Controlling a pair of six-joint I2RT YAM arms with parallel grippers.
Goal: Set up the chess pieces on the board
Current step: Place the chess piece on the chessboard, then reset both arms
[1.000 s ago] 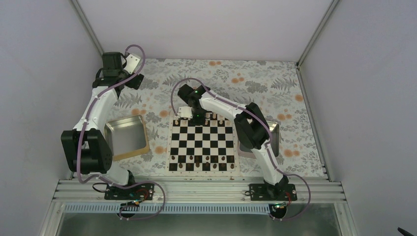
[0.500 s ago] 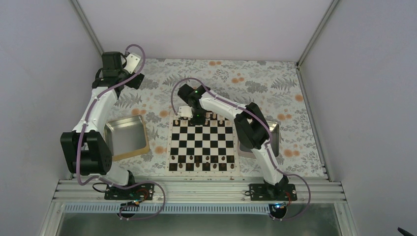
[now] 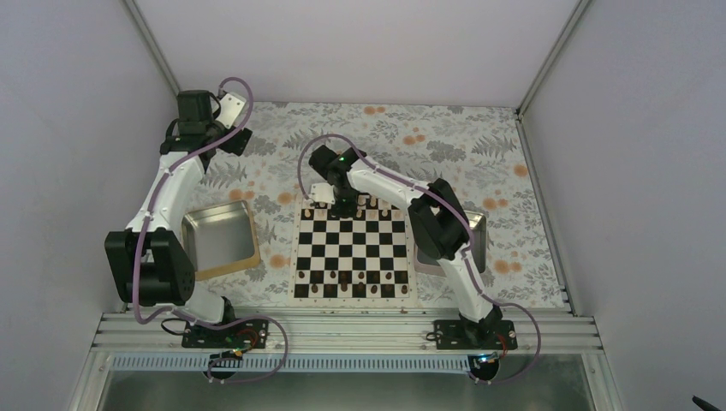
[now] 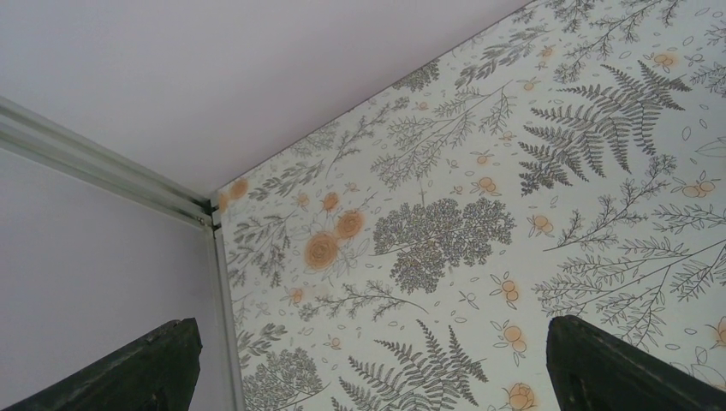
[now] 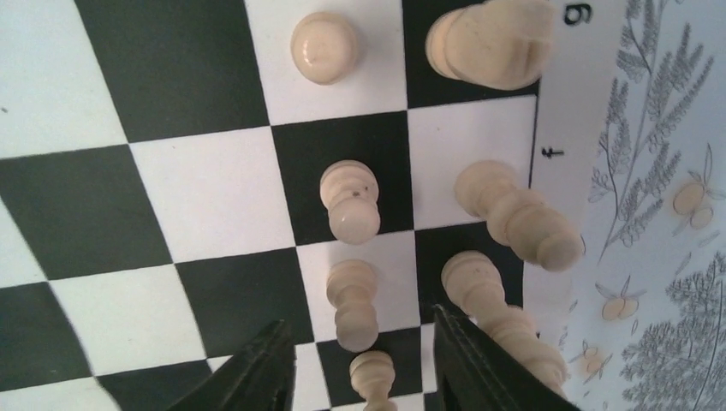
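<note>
The right end effector (image 5: 360, 321) hangs over the far edge of the board (image 5: 197, 197). Its two dark, wedge-shaped fingers (image 5: 257, 368) are parted, released and gripping nothing. Between them stands one small pawn (image 5: 372, 378) with a gap showing on either side, and another pawn (image 5: 353, 304) rises just ahead of the tips.

The chess pieces (image 5: 351, 201) are pale tan turned wood, smooth and round-headed. They stand in two files ahead of the fingers, the taller ones (image 5: 514, 214) to the right along the board's rim. The board is flat and matte, with black and white squares and a thin pale border lettered at its edge.

From above, dark chessmen (image 3: 351, 278) line the board's opposite side, well away from this end effector (image 3: 342, 205). A square steel tray (image 3: 221, 240) lies off to its left, and another (image 3: 481, 231) is partly hidden behind the right arm.

The left end effector (image 4: 372, 342) is spread wide and empty, well apart from the board. Below it lies only the surface (image 4: 514, 171), a cloth printed with grey ferns and orange blossoms, where it meets a plain wall (image 4: 214, 77) and an aluminium rail (image 4: 103, 163).
</note>
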